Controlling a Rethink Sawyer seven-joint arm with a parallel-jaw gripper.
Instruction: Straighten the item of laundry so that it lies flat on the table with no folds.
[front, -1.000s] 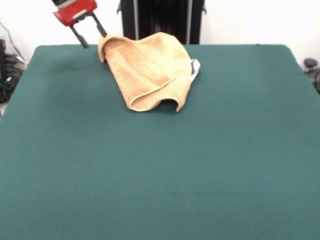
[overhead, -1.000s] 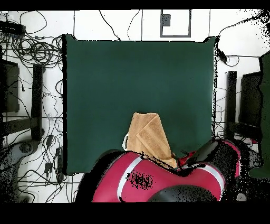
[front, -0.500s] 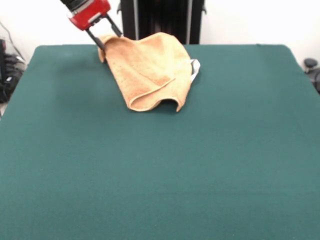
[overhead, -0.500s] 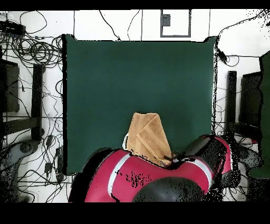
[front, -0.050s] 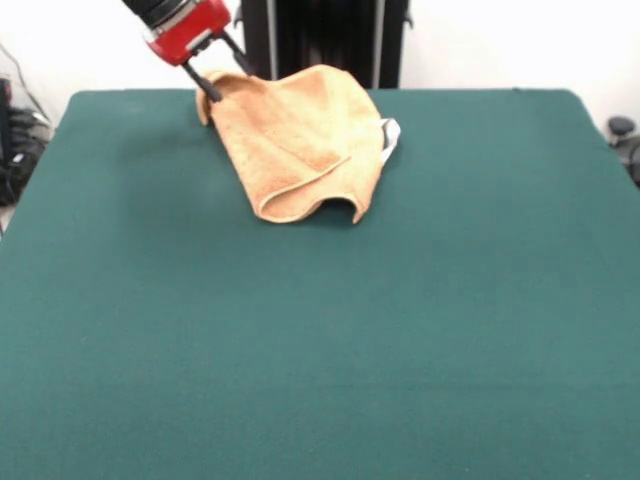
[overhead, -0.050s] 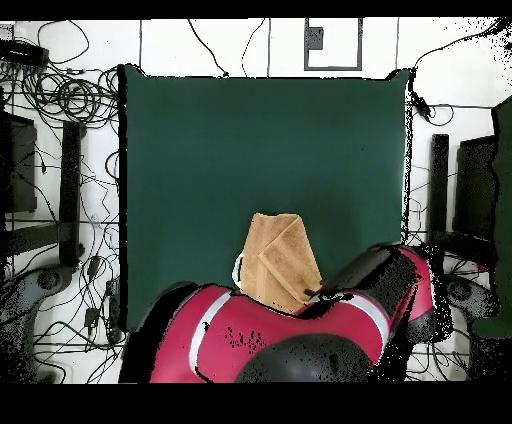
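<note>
Here the near half of the table (front, -0.050s: 320, 380) is bare dark green felt, and its near edge is cut off by the bottom of the front view. Farther back, close to the far edge and somewhat toward the left corner in that view, lies the item of laundry (front, -0.050s: 300, 140), a golden-tan terry towel doubled over itself: a fold line runs across its lower part, and its near corner curls up off the felt. A sliver of white (front, -0.050s: 391, 135) pokes out at its right side; whether that is a tag or an underside cannot be made out.

At the towel's far left corner the gripper (front, -0.050s: 223, 78), red-bodied with dark fingers (front, -0.050s: 203, 82), comes down from the top of the picture. One finger shows on the corner's left side and the other is in plain view above the cloth's far edge, so it straddles the corner, jaws apart; whether the cloth is pinched cannot be told.

In the overhead view the red and black arm (overhead, -0.050s: 290, 340) covers the towel's edge nearest the robot, the gripper, and that table edge.
</note>
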